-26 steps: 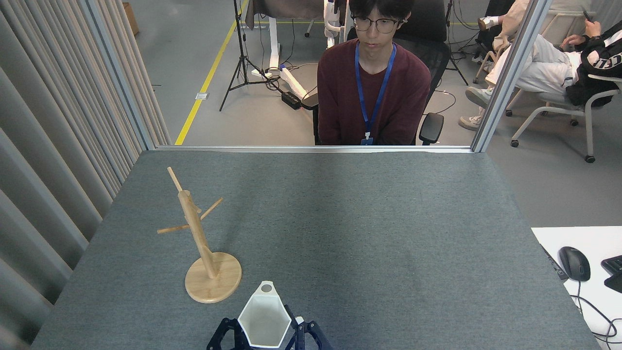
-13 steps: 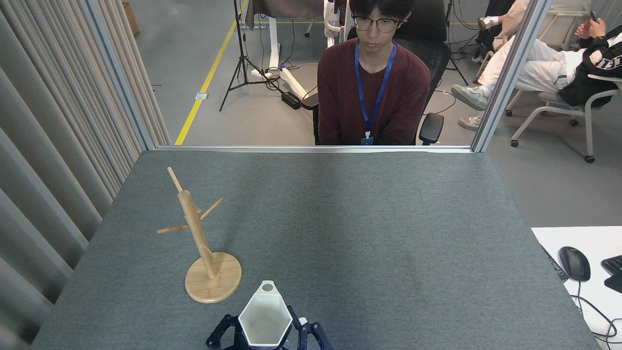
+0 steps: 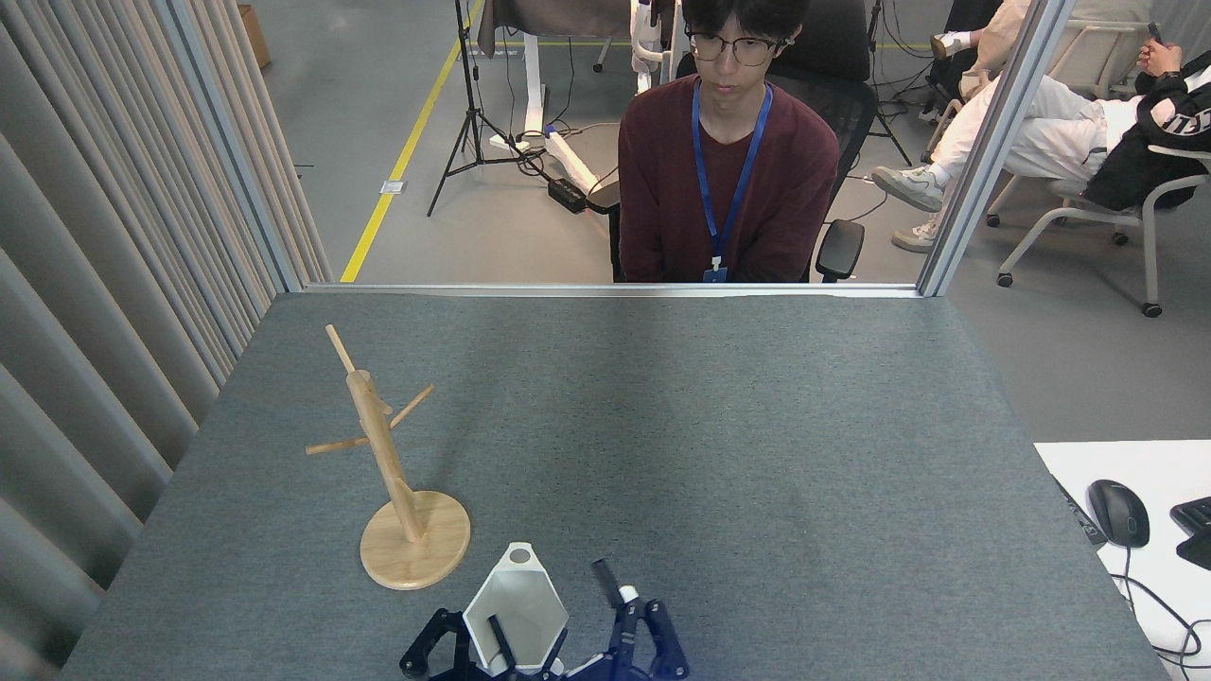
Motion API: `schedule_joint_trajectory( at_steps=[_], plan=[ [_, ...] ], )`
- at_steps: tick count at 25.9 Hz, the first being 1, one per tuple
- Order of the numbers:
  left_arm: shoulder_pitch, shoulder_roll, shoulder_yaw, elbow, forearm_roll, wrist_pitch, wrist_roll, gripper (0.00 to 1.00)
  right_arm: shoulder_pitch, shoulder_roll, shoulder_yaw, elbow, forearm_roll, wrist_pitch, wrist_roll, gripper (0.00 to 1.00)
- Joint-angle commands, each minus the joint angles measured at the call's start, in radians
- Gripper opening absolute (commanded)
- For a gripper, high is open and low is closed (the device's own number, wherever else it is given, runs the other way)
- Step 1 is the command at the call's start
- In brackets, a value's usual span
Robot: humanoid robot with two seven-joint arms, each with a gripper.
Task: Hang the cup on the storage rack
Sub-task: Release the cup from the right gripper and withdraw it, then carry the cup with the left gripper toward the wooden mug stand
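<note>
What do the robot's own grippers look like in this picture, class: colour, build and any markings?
Both the left gripper and the right gripper are black, angular linkage frames with slim dark fingers. The right has a small white patch. No cables or sleeves show.

White cup [image 3: 516,605] held in left gripper [image 3: 558,605] jaws, beside storage rack [image 3: 393,463]

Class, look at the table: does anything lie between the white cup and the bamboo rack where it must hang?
Nothing visible does. The cup sits at the near edge, with only bare table between it and the rack. The rack's pegs carry nothing.
</note>
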Motion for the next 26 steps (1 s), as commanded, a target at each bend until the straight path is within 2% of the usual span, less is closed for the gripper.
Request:
schedule_joint_trajectory(
  at_steps=[1,3,4,6,8,10,11,17,23,26],
  plan=[
    [0.000,-0.004,0.003,0.004,0.000,0.016,0.005,0.49,-0.011,0.006,-0.180,-0.008,-0.167,0.077,0.008,0.99],
    [0.001,0.002,0.003,0.006,0.000,0.042,0.009,0.49,-0.018,0.002,-0.303,0.004,-0.311,0.104,0.033,0.99],
    [0.005,0.003,0.003,0.006,0.000,0.049,0.011,0.49,-0.011,-0.006,-0.364,0.018,-0.333,0.106,0.050,0.99],
    [0.008,0.000,0.007,0.003,0.000,0.066,0.011,0.50,0.012,-0.020,-0.441,0.083,-0.325,0.095,0.060,0.99],
    [0.008,-0.004,0.012,0.004,0.002,0.102,0.008,0.51,0.042,-0.081,-0.447,0.149,-0.313,0.090,0.060,0.99],
    [0.011,-0.001,0.046,0.009,0.003,0.137,0.006,0.51,0.070,-0.155,-0.444,0.155,-0.313,0.074,0.059,0.99],
    [0.014,0.000,0.067,0.012,0.003,0.145,0.006,0.51,0.093,-0.167,-0.443,0.153,-0.313,0.060,0.054,0.99],
    [0.017,0.002,0.205,0.001,0.005,0.148,0.003,0.51,0.114,-0.179,-0.473,0.132,-0.318,0.035,0.040,0.99],
    [0.011,-0.004,0.440,-0.017,-0.011,0.177,-0.003,0.53,0.101,-0.175,-0.472,0.127,-0.318,0.037,0.042,0.99],
    [-0.003,-0.004,0.477,-0.005,-0.037,0.181,-0.002,0.52,0.101,-0.168,-0.469,0.127,-0.318,0.037,0.042,0.99]
  ],
)
